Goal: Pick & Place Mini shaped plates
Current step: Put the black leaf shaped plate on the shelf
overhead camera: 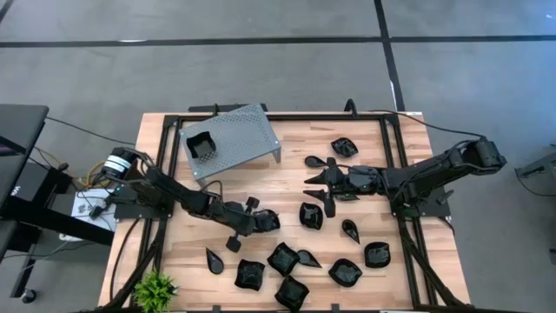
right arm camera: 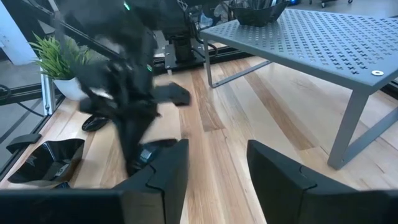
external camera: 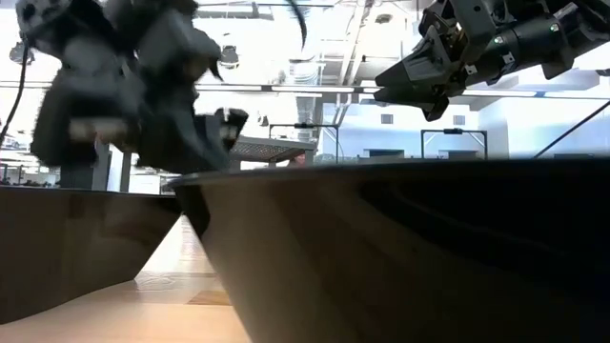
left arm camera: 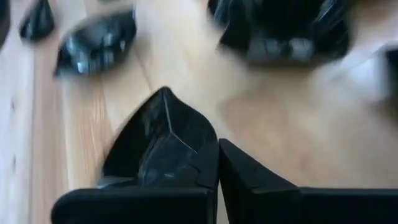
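Here the left gripper (overhead camera: 268, 221) pinches a black plate (left arm camera: 163, 146).

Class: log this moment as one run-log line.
left gripper: shut on black plate | right gripper: open, mid-table | grey tray: holds one dish

The tray (overhead camera: 239, 135) stands at the far left-centre of the tabletop (overhead camera: 287, 178), with one plate (overhead camera: 201, 145) on its left end. The left gripper (overhead camera: 268, 220) sits at the tabletop centre-left, closed on a dish (overhead camera: 266, 221). The right gripper (overhead camera: 323, 178) is to its right and farther back, near the tray's right end. The remaining mini shaped plates (overhead camera: 311, 215) lie scattered across the centre, right and near edge of the tabletop. A plant (overhead camera: 156, 289) sits at the near left corner.
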Tool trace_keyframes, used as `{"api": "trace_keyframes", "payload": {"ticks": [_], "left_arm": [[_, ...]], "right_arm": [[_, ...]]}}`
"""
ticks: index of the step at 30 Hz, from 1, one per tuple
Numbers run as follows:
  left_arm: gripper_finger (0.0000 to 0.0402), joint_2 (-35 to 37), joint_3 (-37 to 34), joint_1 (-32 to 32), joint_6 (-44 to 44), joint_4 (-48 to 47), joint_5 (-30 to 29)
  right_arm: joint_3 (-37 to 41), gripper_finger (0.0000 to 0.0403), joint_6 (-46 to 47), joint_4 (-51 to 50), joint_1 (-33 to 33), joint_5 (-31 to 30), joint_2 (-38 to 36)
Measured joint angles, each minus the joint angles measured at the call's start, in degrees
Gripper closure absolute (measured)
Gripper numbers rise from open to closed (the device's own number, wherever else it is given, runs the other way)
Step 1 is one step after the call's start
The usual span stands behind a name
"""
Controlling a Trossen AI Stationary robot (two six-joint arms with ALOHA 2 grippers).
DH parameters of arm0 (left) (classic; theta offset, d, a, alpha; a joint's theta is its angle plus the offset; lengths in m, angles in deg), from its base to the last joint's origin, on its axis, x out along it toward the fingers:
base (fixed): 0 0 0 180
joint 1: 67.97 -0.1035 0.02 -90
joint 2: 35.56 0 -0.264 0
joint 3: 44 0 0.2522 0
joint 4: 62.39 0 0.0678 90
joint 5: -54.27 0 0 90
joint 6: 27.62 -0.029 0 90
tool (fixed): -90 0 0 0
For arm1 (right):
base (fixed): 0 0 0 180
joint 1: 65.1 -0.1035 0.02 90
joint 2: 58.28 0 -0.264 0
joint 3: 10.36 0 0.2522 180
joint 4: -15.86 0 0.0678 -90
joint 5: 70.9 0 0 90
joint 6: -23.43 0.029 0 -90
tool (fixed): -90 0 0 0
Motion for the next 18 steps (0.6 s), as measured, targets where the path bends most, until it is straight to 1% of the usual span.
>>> {"api": "trace_keyframes", "payload": {"ticks": [2,3,6,9,14,18], "left_arm": [[0.0395,3.7,0.1,1.2,-0.1,0.1,-0.6],[0.0395,6.0,0.1,1.7,-0.3,-0.6,-1.9],[0.0394,13.9,0.1,2.4,-2.5,-4.6,-7.7],[0.0395,21.8,0.1,1.8,-6.5,-9.3,-12.1],[0.0394,32.2,0.1,-1.3,-13.8,-13.9,-15.6],[0.0395,36.9,0.1,-6.9,-17.4,-18.2,-15.7]], "right_arm": [[0.0,0.0246,0.0,0.0,0.0,0.0,0.0],[0.0,0.0246,0.0,0.0,0.0,0.0,0.0],[0.0,0.0245,0.0,0.0,0.0,0.0,0.0],[0.0,0.0247,0.0,-0.1,0.0,0.0,0.0],[0.0,0.0250,0.0,0.0,0.0,0.0,0.0],[0.0,0.0248,0.0,0.0,0.0,0.0,0.0]]}}
